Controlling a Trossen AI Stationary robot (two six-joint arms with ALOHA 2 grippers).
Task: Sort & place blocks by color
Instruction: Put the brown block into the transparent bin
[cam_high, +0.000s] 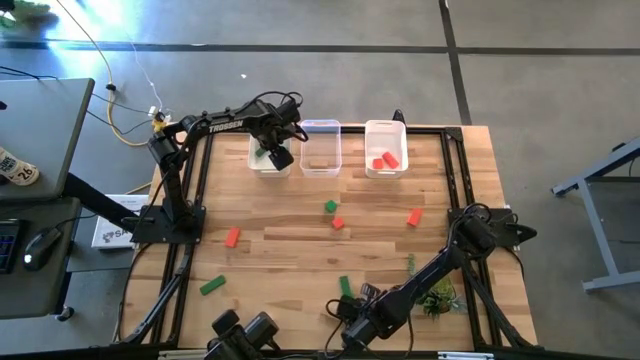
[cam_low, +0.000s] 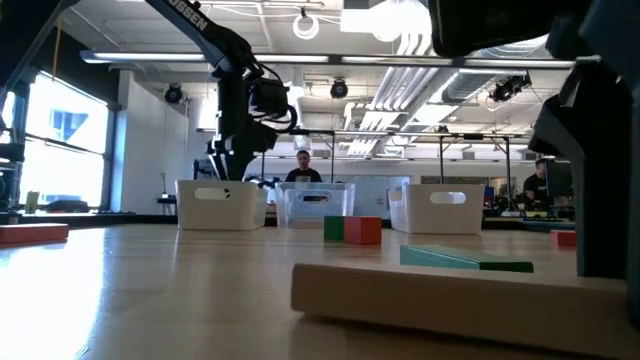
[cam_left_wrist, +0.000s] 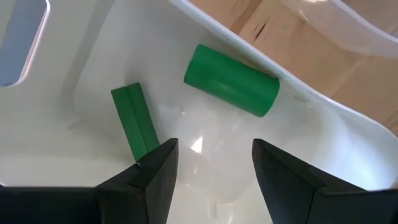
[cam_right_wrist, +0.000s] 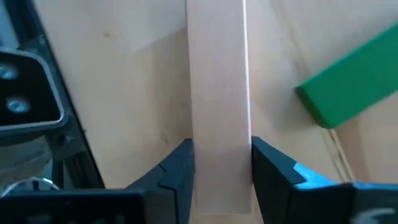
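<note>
We count two green blocks (cam_left_wrist: 230, 79) beneath the left gripper's (cam_left_wrist: 214, 168) spread jaws; the right gripper (cam_right_wrist: 221, 171) pinches one tan bar (cam_right_wrist: 217, 81).

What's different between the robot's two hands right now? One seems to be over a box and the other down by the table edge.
The left hand hangs open and empty over the left bin, which holds two green blocks. The right hand sits low at the table's near edge, its fingers closed against a tan bar lying on the wood, a green block beside it. Both have the same two dark fingers.
</note>
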